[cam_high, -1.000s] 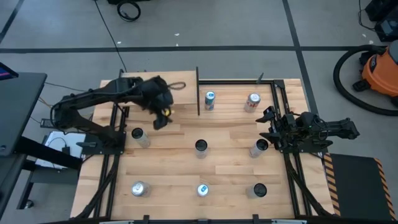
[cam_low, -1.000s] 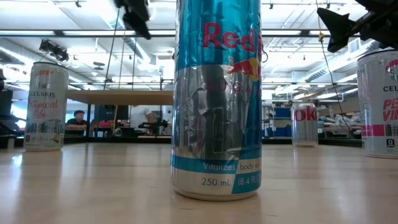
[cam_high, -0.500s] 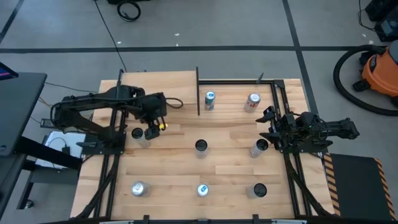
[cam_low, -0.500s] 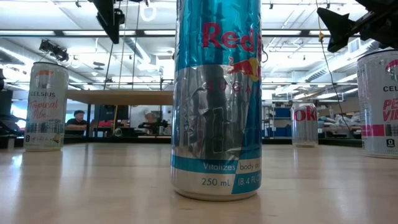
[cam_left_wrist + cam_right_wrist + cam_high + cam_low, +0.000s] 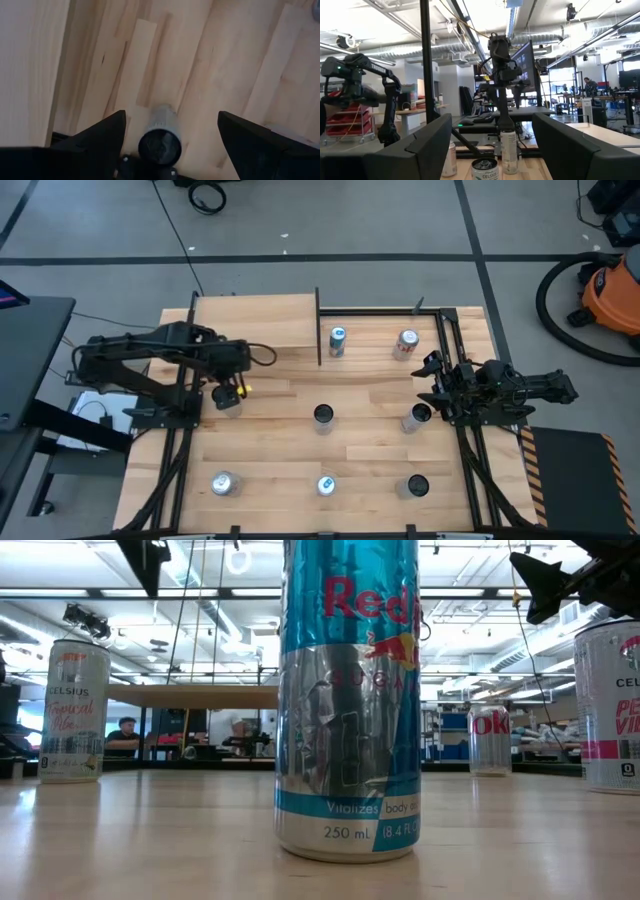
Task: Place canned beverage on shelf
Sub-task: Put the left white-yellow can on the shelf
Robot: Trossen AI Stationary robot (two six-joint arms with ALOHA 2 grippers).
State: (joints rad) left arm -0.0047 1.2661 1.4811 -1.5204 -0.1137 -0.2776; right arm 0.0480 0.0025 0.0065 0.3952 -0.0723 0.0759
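A slim silver can (image 5: 221, 401) stands upright on the table's left middle; it is the "Celsius" can (image 5: 72, 710) in the low view. My left gripper (image 5: 230, 389) hangs open above it, pointing steeply down. In the left wrist view the can's top (image 5: 159, 144) shows far below, between the spread fingers. The shelf (image 5: 255, 320) is the pale raised panel at the far left, seen edge-on in the low view (image 5: 200, 696). My right gripper (image 5: 428, 376) waits open at the table's right edge, touching nothing.
Several more cans stand about. Two are at the far right (image 5: 337, 340) (image 5: 406, 343), one in the middle (image 5: 322, 415) and one at the right (image 5: 418, 417). Three stand along the near edge, among them the Red Bull (image 5: 348, 700). An upright black rod (image 5: 318, 330) edges the shelf.
My left gripper has swung from beside the shelf's near edge toward the table's left and near edges, ending above the left-middle can. It has tipped to point more steeply down and has stayed open. No can has moved.
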